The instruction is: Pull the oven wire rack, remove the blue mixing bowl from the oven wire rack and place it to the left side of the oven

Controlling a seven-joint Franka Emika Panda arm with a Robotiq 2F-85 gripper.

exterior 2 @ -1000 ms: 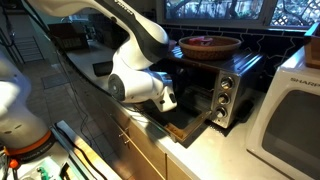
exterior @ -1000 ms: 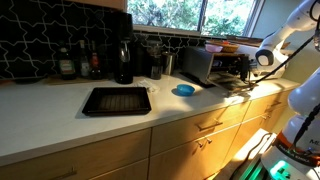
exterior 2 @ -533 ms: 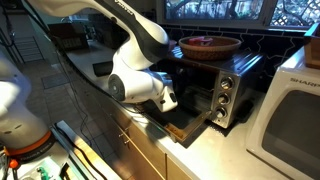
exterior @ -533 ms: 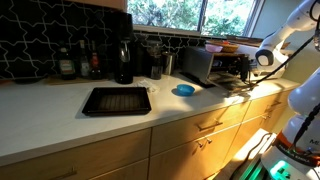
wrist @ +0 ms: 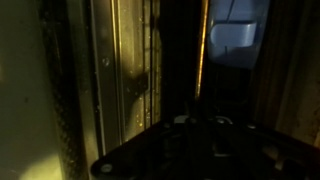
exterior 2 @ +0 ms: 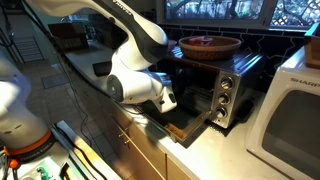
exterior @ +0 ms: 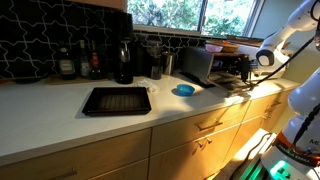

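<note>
The silver oven stands on the counter by the window, its dark door dropped open. It also shows in an exterior view. My gripper is at the oven's open mouth, above the door, and also shows in an exterior view. The wrist view is very dark: my gripper is a black shape at the bottom, with lit metal bars to its left. I cannot tell whether these belong to the wire rack. The blue mixing bowl is on the counter. The jaws cannot be made out.
The blue mixing bowl lies on the counter left of the oven. A black baking tray lies further left. Bottles and a dark jug line the back wall. A brown bowl sits on the oven. A pale microwave stands beside it.
</note>
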